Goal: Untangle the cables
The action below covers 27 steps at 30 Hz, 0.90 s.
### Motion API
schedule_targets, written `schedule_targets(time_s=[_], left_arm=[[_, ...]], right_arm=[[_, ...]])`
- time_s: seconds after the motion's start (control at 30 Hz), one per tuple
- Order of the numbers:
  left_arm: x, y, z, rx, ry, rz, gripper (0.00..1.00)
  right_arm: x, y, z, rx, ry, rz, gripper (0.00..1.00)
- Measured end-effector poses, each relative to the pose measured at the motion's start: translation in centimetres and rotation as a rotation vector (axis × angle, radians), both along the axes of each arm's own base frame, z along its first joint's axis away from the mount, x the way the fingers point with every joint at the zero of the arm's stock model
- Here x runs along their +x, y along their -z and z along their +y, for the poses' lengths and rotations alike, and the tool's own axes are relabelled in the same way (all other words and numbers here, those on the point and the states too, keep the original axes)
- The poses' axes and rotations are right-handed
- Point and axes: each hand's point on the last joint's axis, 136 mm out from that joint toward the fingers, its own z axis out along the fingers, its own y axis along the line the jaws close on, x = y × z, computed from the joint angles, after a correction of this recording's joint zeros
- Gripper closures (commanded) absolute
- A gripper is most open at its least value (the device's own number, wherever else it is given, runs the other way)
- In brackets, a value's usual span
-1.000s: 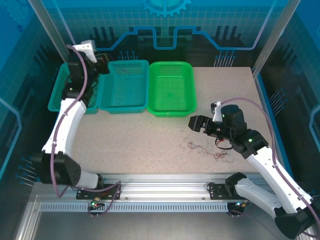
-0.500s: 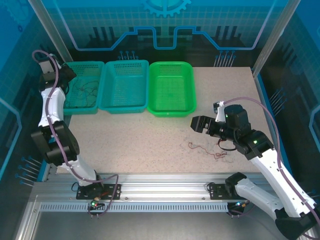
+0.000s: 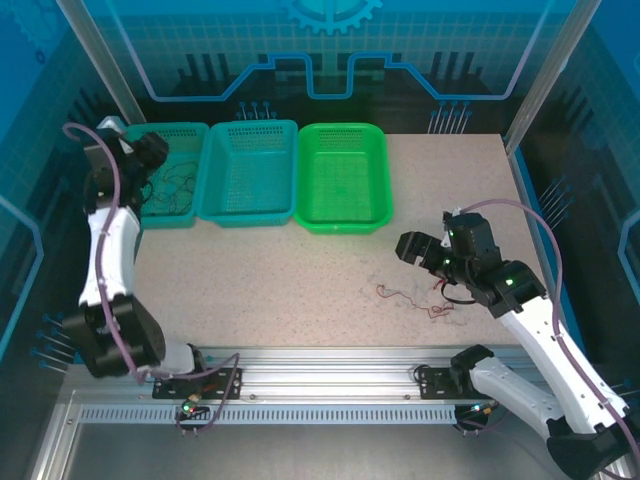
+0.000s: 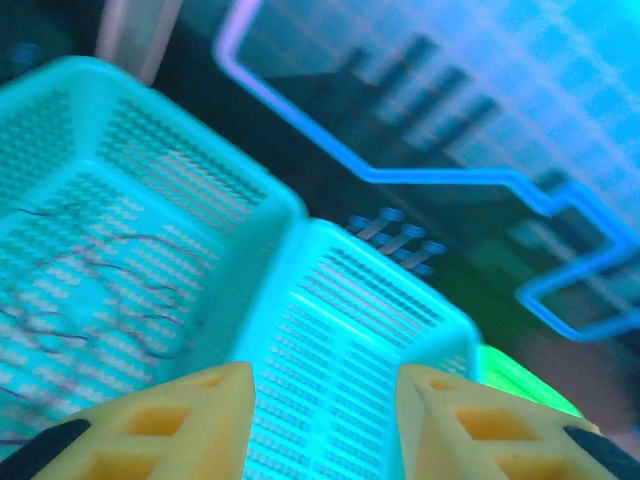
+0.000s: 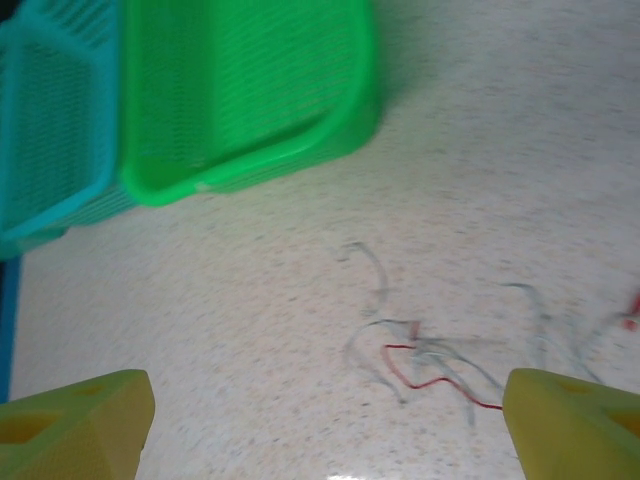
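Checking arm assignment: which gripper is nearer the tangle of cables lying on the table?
Right. The right gripper hovers just beyond the cables; the left gripper is far off over the leftmost basket.

A green mesh basket [image 3: 343, 180] ahead and left of the right gripper [image 3: 408, 246] — in a row with it, middle teal basket [image 3: 248, 175] and end teal basket [image 3: 185, 127], the latter under the left gripper [image 4: 322, 375] — speckled tabletop [image 3: 260, 280] under the right gripper.
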Motion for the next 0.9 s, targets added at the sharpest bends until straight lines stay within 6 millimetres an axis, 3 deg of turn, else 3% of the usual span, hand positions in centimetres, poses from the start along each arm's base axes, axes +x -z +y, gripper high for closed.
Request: schedule_targets(time_s=[0.13, 0.3, 0.5, 0.63, 0.73, 0.83, 0.9], left_arm=[[-2.9, -2.9, -9.0, 0.009, 0.209, -0.111, 0.57], [-7.5, -2.4, -17.4, 0.001, 0.422, -0.154, 0.57], [-12.7, 2.3, -27.7, -0.005, 0.704, -0.052, 0.58], [-16.4, 7.8, -33.4, 0.009, 0.861, 0.080, 0.58], [-18.3, 12.7, -36.1, 0.030, 0.911, 0.214, 0.58], [-19.3, 16.5, -37.4, 0.042, 0.920, 0.314, 0.57], [-19.6, 18.0, -37.8, 0.044, 0.916, 0.353, 0.55]], right_arm=[[-0.4, 3.7, -3.3, -0.045, 0.158, 0.102, 0.08], [-2.1, 8.5, -6.5, -0.106, 0.293, 0.253, 0.09], [-3.6, 14.0, -8.0, -0.177, 0.324, 0.441, 0.09], [-4.0, 17.3, -7.3, -0.176, 0.275, 0.538, 0.13], [-4.1, 19.4, -6.2, -0.139, 0.231, 0.586, 0.28], [-3.7, 20.5, -5.3, -0.119, 0.203, 0.603, 0.61], [-3.0, 20.6, -4.5, -0.098, 0.176, 0.583, 0.78]])
